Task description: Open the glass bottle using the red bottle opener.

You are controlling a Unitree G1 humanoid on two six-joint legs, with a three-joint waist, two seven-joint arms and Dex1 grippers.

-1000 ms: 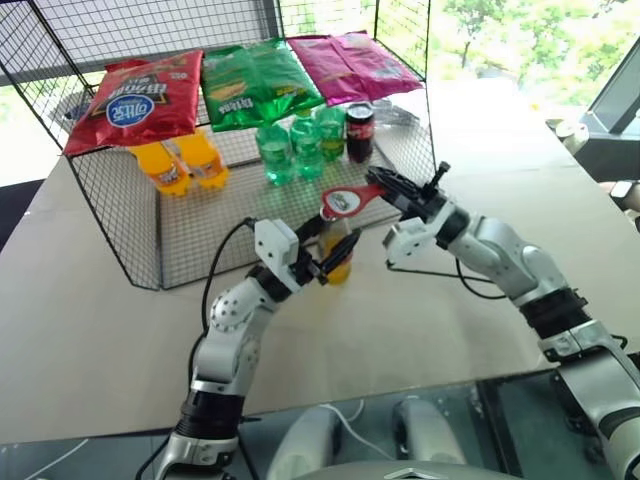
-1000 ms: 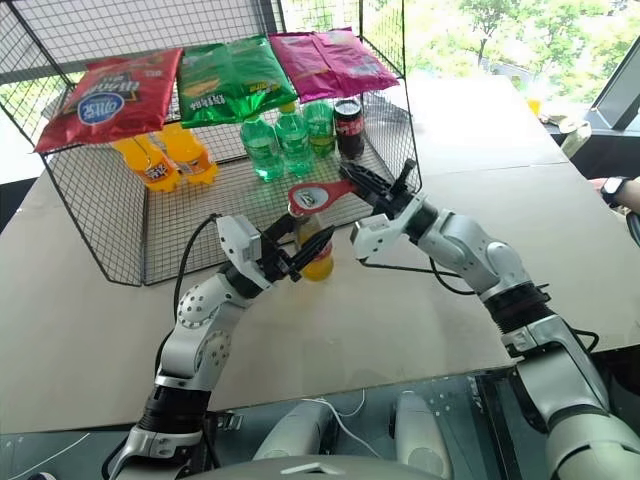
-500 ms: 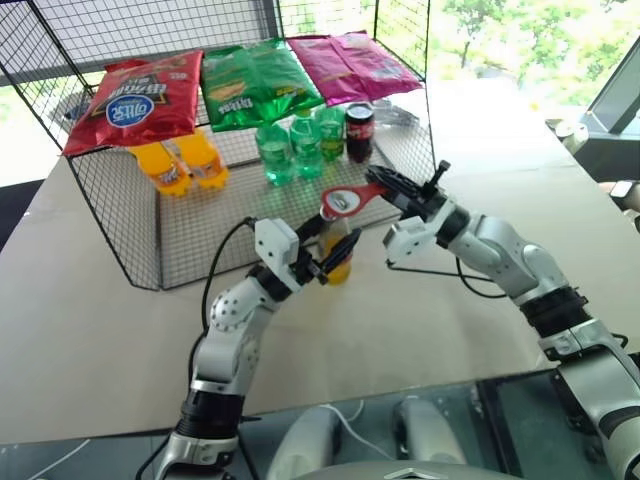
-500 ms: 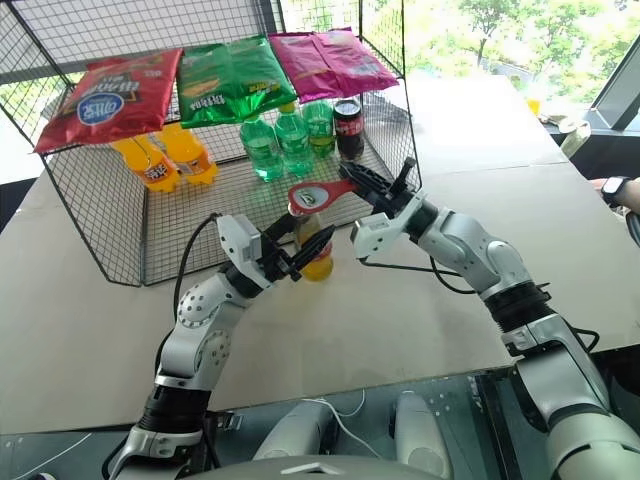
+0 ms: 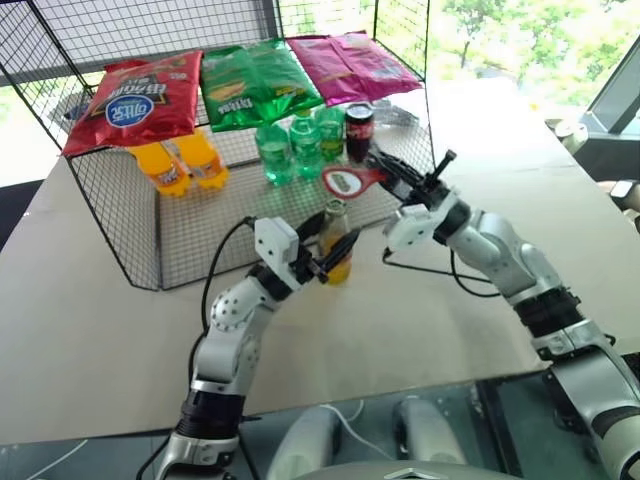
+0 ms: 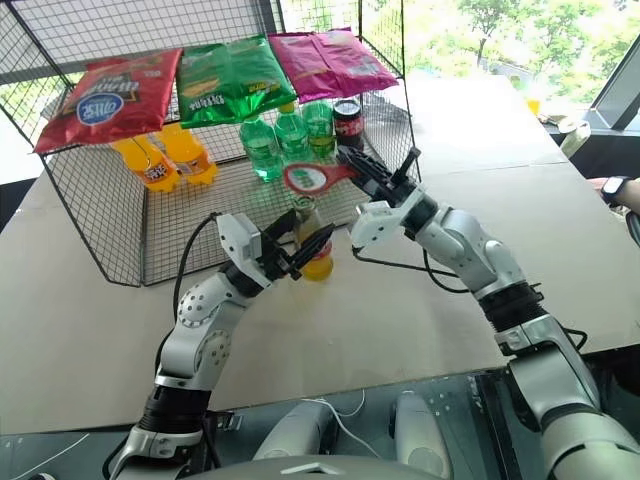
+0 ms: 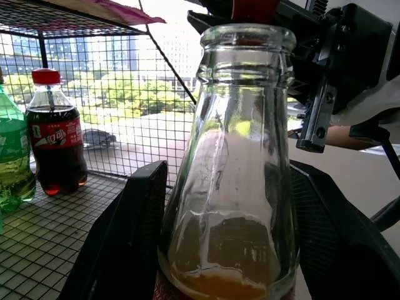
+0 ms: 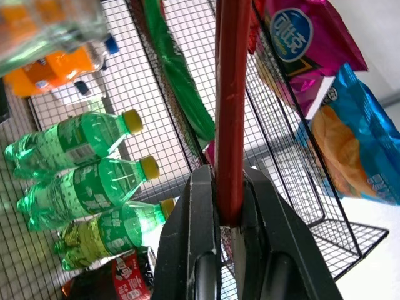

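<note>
Glass bottle (image 5: 336, 250) stands upright on the table (image 5: 90, 300), uncapped, and we see the left gripper (image 5: 325, 252) grasping its body. Right gripper (image 5: 385, 172) pinches the red bottle opener (image 5: 352, 181), raised just above the bottle's mouth.

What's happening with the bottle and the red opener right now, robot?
Left end effector gripping the glass bottle upright. Right end effector shut on the red bottle opener, raised clear above the neck. Bottle mouth bare, no cap on it. Nothing in the way.
</note>
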